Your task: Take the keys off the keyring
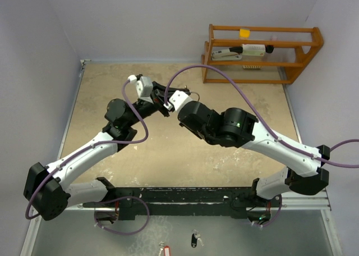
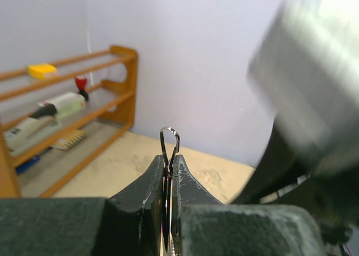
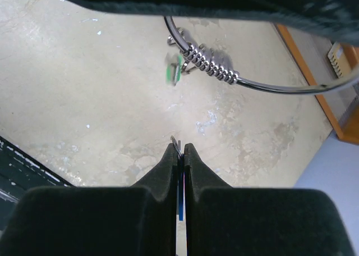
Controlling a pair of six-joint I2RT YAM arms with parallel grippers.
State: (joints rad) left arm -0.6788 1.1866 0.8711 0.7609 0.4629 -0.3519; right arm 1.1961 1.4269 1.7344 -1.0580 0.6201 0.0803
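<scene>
Flanking scuffed beige tabletop (image 1: 168, 155): pale walls (image 1: 140, 20); wooden rack (image 1: 263, 29), holding a yellow block and other items.

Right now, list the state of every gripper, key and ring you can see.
left gripper, shut on the keyring
right gripper, shut on the blue key
keyring, held in the air, one wire loop poking above the left gripper
blue key, pinched edge-on, only a blue sliver shows
green key, hanging from the keyring, blurred
black-tagged key, lying loose, off the keyring
red-tagged key, lying loose, off the keyring
</scene>
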